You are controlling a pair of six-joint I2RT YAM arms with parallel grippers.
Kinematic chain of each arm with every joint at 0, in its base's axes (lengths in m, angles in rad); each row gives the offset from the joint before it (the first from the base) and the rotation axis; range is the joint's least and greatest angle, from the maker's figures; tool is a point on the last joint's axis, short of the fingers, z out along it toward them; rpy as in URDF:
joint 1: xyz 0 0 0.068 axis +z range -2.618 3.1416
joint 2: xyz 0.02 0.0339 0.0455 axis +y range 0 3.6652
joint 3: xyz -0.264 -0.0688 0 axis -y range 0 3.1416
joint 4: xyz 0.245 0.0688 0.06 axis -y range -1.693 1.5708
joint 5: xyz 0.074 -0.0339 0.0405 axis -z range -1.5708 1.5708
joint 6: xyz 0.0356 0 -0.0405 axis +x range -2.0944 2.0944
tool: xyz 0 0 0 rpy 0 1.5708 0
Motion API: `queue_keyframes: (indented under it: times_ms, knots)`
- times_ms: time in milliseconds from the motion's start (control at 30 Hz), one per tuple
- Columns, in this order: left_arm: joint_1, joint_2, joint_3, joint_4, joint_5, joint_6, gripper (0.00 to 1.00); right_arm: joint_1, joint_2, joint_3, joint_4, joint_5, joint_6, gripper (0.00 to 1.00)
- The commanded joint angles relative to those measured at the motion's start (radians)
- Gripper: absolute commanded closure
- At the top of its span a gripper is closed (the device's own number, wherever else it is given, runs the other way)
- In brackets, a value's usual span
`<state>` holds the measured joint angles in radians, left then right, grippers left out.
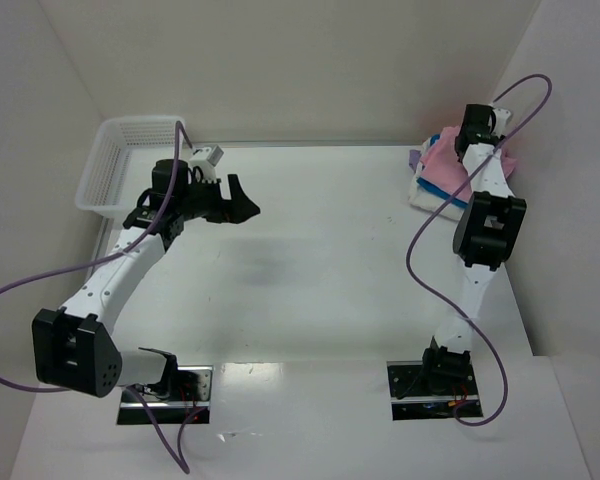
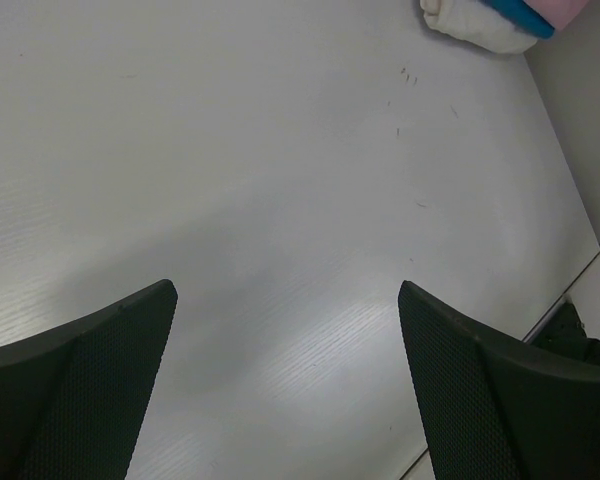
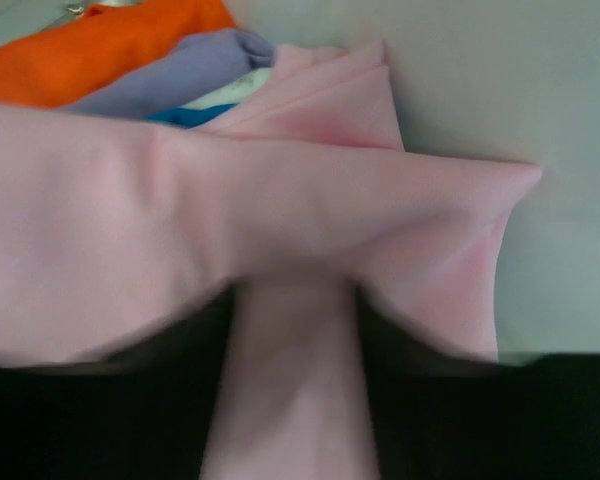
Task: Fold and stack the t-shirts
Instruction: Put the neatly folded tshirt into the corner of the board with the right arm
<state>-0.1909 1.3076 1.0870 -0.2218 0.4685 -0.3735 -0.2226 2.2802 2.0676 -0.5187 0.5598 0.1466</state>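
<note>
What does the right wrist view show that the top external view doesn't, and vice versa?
Right wrist only: an orange cloth beside the pile, and the pink t-shirt bunched between the right gripper's jaws. Top external only: the white basket and the open left gripper near it. Both: the pink t-shirt, a lavender shirt and a blue shirt.
</note>
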Motion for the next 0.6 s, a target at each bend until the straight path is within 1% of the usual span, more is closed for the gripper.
queue_keyframes:
  times_ms: [0, 33, 67, 100, 133, 167, 233, 267, 333, 367, 433, 500, 567]
  knots:
    - [0.007, -0.049, 0.042, 0.052, 0.033, 0.002, 0.01, 0.024, -0.285, -0.055, 0.049, -0.144, 0.009, 0.28]
    - [0.007, -0.056, 0.054, 0.052, 0.033, 0.016, 0.01, 0.036, -0.380, -0.108, 0.068, -0.211, 0.018, 0.16]
    - [0.007, -0.061, 0.071, 0.040, 0.033, 0.032, 0.01, 0.042, -0.442, -0.146, 0.101, -0.259, 0.024, 0.07]
    - [0.007, -0.072, 0.092, 0.020, 0.023, 0.037, 0.01, 0.042, -0.502, -0.198, 0.131, -0.316, 0.024, 0.02]
    - [0.007, -0.079, 0.104, 0.010, 0.003, 0.041, 0.01, 0.042, -0.585, -0.253, 0.143, -0.383, 0.029, 0.00]
    - [0.007, -0.085, 0.117, -0.006, -0.012, 0.047, 0.01, 0.042, -0.676, -0.289, 0.149, -0.439, 0.042, 0.00]
    - [0.007, -0.119, 0.152, -0.041, -0.042, 0.064, 0.01, 0.042, -0.807, -0.408, 0.171, -0.508, 0.092, 0.00]
    - [0.007, -0.125, 0.166, -0.066, -0.064, 0.070, 0.01, 0.042, -0.884, -0.437, 0.159, -0.539, 0.105, 0.00]
    - [0.007, -0.152, 0.193, -0.116, -0.107, 0.073, 0.01, 0.042, -1.002, -0.538, 0.142, -0.559, 0.142, 0.00]
    - [0.007, -0.158, 0.207, -0.137, -0.126, 0.079, 0.01, 0.042, -1.097, -0.595, 0.163, -0.586, 0.167, 0.00]
    - [0.007, -0.185, 0.229, -0.179, -0.142, 0.079, 0.01, 0.042, -1.219, -0.741, 0.202, -0.622, 0.214, 0.00]
    - [0.007, -0.210, 0.229, -0.203, -0.142, 0.075, 0.01, 0.042, -1.340, -0.798, 0.185, -0.669, 0.248, 0.00]
    - [0.007, -0.238, 0.220, -0.229, -0.155, 0.063, 0.01, 0.042, -1.378, -0.816, 0.105, -0.690, 0.259, 0.00]
